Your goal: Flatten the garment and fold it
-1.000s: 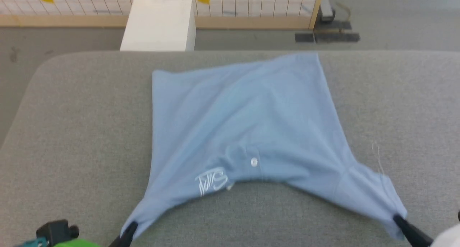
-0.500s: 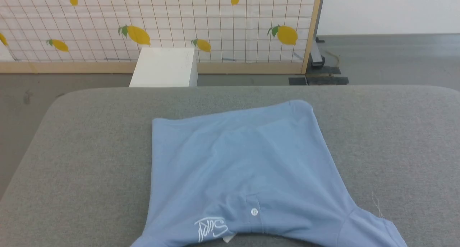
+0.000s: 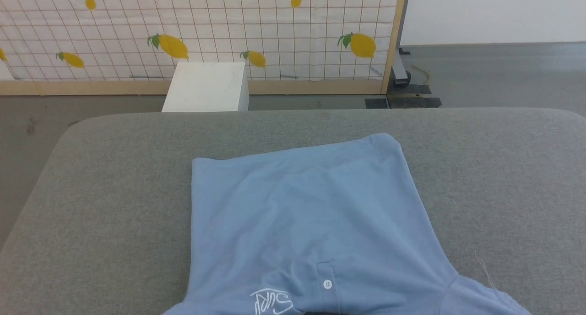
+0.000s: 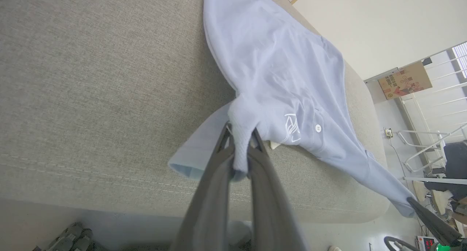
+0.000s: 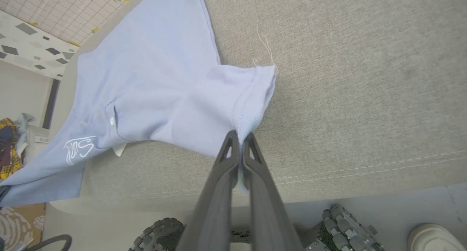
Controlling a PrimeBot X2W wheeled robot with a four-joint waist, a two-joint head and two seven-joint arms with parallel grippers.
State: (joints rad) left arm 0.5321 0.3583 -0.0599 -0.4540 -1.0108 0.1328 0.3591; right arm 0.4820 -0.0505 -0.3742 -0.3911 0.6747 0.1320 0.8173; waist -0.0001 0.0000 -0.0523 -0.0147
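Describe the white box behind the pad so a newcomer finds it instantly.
Start at the big grey pad with the blue shirt on it, then look past its far edge toward the lemon-print screen. The box stands on the floor between them, left of centre. It is the one plain white block, unpatterned unlike the screen.

Carrying the garment (image 3: 297,214), front up and hem toward the far edge, on a grey padded bench (image 3: 100,191) with rounded corners; also bearing a loose white thread (image 3: 481,264) beside one sleeve.
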